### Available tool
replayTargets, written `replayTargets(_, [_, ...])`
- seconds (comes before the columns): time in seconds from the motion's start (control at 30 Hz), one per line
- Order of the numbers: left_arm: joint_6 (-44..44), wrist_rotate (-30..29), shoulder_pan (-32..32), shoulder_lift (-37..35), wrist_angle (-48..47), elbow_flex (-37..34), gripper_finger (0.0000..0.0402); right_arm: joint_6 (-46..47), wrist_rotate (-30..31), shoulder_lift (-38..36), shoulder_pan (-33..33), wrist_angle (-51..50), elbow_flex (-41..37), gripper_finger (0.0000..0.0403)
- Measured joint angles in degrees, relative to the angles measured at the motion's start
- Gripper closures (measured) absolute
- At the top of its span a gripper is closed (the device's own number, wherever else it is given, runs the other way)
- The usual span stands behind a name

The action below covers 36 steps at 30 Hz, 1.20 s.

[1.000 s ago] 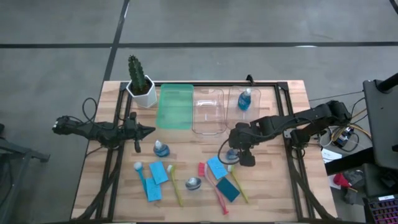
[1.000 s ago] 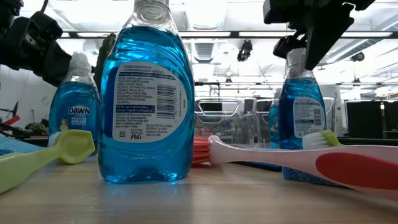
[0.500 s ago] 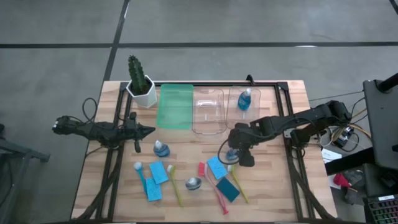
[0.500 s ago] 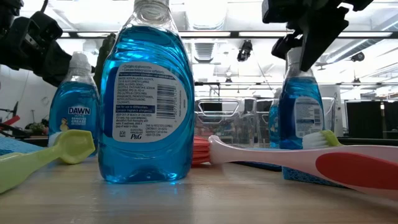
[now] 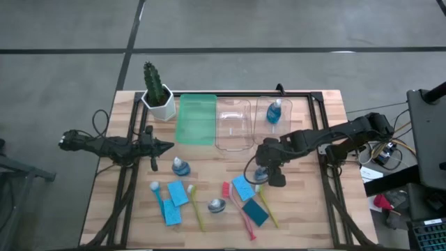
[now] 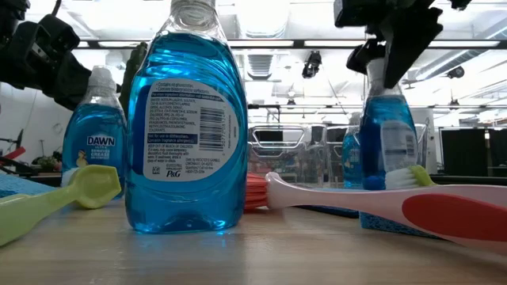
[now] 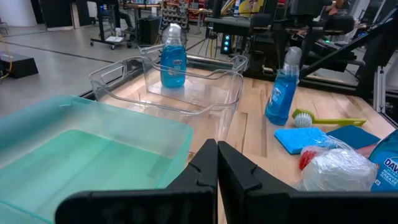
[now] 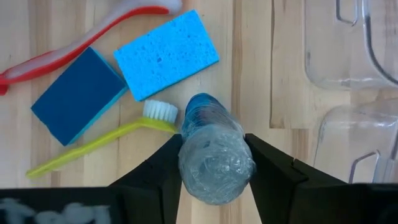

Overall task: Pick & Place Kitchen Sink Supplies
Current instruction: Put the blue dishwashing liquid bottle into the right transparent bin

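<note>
My right gripper [image 5: 260, 168] [image 8: 215, 177] stands over a tilted blue-liquid bottle [image 5: 259, 173] [image 6: 386, 134] near the table's middle and is shut on it. My left gripper [image 5: 166, 147] [image 7: 216, 163] hovers shut at the left, touching nothing. Two more bottles [image 5: 180, 166] [image 5: 217, 205] stand on the table, and a third [image 5: 274, 111] stands in the clear bin. Blue sponges [image 5: 177, 193] [image 5: 171, 213] [image 5: 242, 187] and a darker teal one [image 5: 255, 213] lie flat. Beside them lie pink [image 5: 240, 209], yellow-green [image 5: 197, 207] [image 5: 268, 209] and blue [image 5: 159, 199] brushes. My right gripper pinches the bottle's pale cap [image 8: 216, 163] between its two fingers [image 8: 163, 174], coming from above and pointing down. The bottle hangs tilted below the fingers. The pink brush in the low view hides its base, so I cannot tell whether it is off the table.
A green bin [image 5: 196, 120] and two clear bins [image 5: 233, 124] [image 5: 263, 120] stand along the far edge, with a cactus in a white pot [image 5: 157, 94] at the far left. Black frame rails [image 5: 322, 139] cross the table. Bare wood lies to the right of the bottle.
My right gripper has closed on the bottle's cap. The bottle has turned a little about its long axis, its label swinging sideways in the low view. My left arm has kept still.
</note>
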Motion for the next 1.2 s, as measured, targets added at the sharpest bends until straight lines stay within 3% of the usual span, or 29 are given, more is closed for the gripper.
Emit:
replayTargets(0.23, [0.0,0.0,0.0,0.0,0.0,0.0,0.0396,-0.1,0.7,0.0,0.0,-3.9,7.2,0.0258])
replayTargets(0.57, [0.0,0.0,0.0,0.0,0.0,0.0,0.0396,1.5,7.4,0.0,-0.2,-16.9,18.2,0.0255])
replayTargets(0.87, [0.0,0.0,0.0,0.0,0.0,0.0,0.0396,1.5,11.7,0.0,-1.9,-21.3,25.1,0.0255])
replayTargets(1.2, [0.0,0.0,0.0,0.0,0.0,0.0,0.0396,0.6,13.8,0.0,-8.4,-27.3,28.6,0.0255])
